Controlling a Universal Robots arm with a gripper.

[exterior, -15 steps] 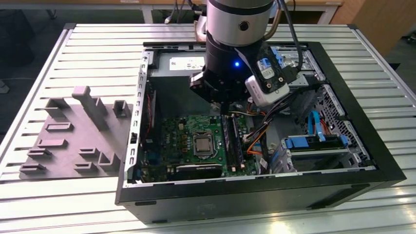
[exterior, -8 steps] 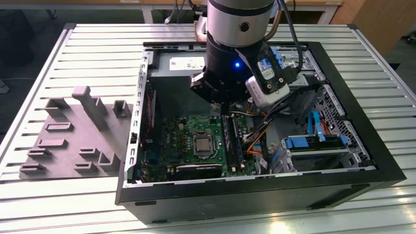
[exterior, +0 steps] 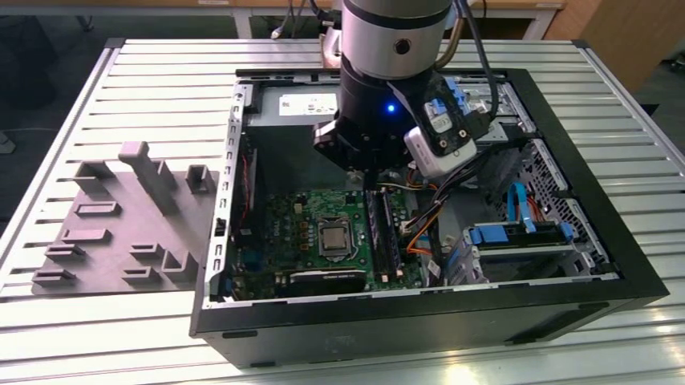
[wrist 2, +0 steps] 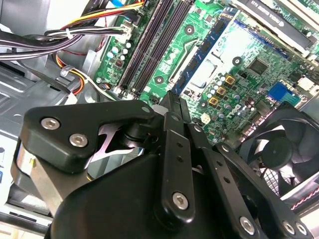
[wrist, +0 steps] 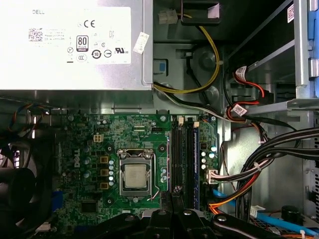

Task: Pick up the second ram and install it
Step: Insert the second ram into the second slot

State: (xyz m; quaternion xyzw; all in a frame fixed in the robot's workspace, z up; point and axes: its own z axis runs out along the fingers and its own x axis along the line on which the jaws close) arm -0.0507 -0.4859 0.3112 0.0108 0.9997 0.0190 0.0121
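My gripper [exterior: 370, 183] hangs inside the open computer case, just above the far end of the memory slots [exterior: 383, 233] on the green motherboard [exterior: 289, 216]. Its black fingers [wrist 2: 172, 107] stand pressed together, and a ram stick juts out past the tips. Both wrist views show the slot bank [wrist: 184, 154] [wrist 2: 149, 50] as long dark strips beside the silver processor [wrist: 135, 177]. A dark narrow ram stick seems to stand in the slots in the exterior view. Whether it is the second ram I cannot tell.
A grey fixture [exterior: 128, 216] with upright posts lies on the slatted table at the exterior view's left. Bundled cables [wrist: 264, 159], the silver power supply [wrist: 75, 45], a black fan [wrist 2: 279, 154] and blue drive bays [exterior: 514, 233] crowd around the board inside the case.
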